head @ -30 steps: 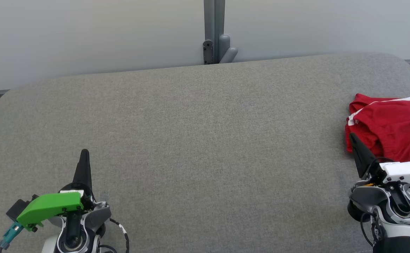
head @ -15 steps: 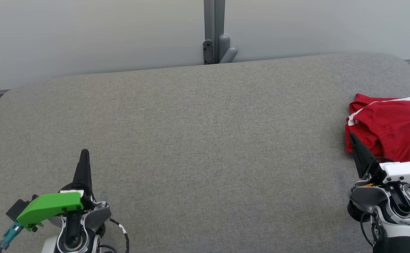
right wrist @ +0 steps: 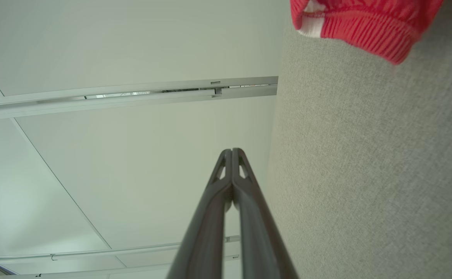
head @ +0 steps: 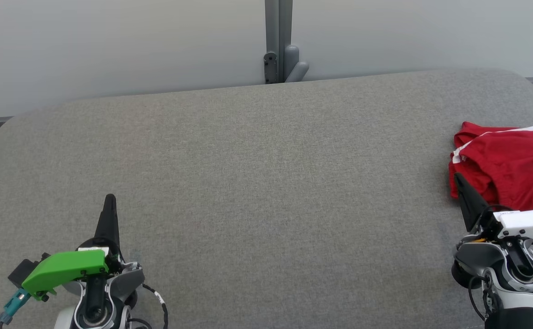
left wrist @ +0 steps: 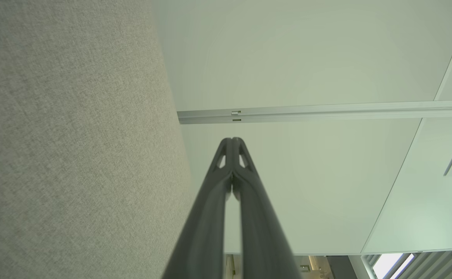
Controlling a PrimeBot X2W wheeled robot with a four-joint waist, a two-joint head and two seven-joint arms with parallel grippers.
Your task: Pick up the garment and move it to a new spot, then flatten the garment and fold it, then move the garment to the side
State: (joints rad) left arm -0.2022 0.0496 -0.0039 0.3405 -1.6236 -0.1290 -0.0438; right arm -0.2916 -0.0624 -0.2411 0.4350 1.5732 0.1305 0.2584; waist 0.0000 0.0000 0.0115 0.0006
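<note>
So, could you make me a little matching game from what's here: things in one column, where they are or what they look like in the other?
1. garment
2. left tool
3. right tool
4. grey post

A. lower left, shut, nothing in it
B. upright at the back, centre
C. red with white trim, far right
D. lower right, shut, tip close to the red cloth

Pairs: 1-C, 2-A, 3-D, 4-B

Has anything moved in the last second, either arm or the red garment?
Nothing visibly changed. The red garment lies bunched where it was at the right end of the grey surface. The left gripper and right gripper stay shut, holding nothing.
</note>
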